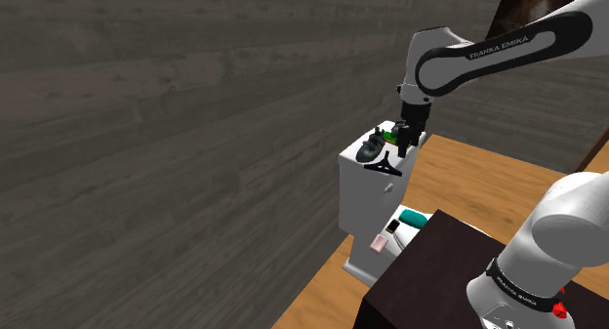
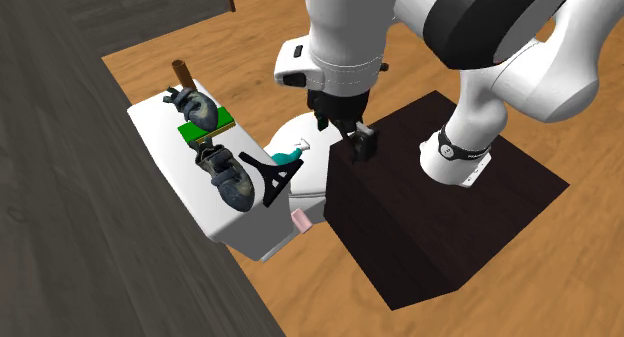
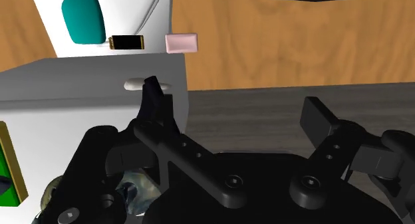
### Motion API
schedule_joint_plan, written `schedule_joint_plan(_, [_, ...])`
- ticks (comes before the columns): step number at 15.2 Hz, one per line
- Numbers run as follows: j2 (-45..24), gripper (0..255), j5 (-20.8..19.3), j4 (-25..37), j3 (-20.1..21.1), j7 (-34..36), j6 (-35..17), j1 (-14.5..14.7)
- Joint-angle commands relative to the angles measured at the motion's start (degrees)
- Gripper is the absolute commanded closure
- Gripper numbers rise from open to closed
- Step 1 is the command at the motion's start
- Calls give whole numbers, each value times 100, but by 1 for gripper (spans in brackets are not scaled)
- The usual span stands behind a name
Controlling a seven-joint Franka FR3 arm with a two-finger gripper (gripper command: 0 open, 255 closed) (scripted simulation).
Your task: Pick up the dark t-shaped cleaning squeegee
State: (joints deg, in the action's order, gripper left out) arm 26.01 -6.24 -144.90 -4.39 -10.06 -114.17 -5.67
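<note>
Gripper: jaws stood apart, held nothing.
Squeegee: black, lay on white cabinet top, near gripper, untouched.

Soft, even light falls over the scene. In the shoulder view the plank wall on the left looks dim and grey, while the white cabinet and arm glow bright. The wood floor looks warm; the squeegee and stand read as flat dark shapes.

White arm reaching out, claw pointing down, fingers apart
</note>
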Motion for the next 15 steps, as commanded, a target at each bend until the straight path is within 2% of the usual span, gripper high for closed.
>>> schedule_joint_plan(1, [-331,0,-61,-39,-82,12,-465,-75])
schedule_joint_plan(11, [-2363,0,-137,502,-483,-23,-2350,-393])
schedule_joint_plan(15, [-2726,0,-108,523,-512,-31,-2723,-423])
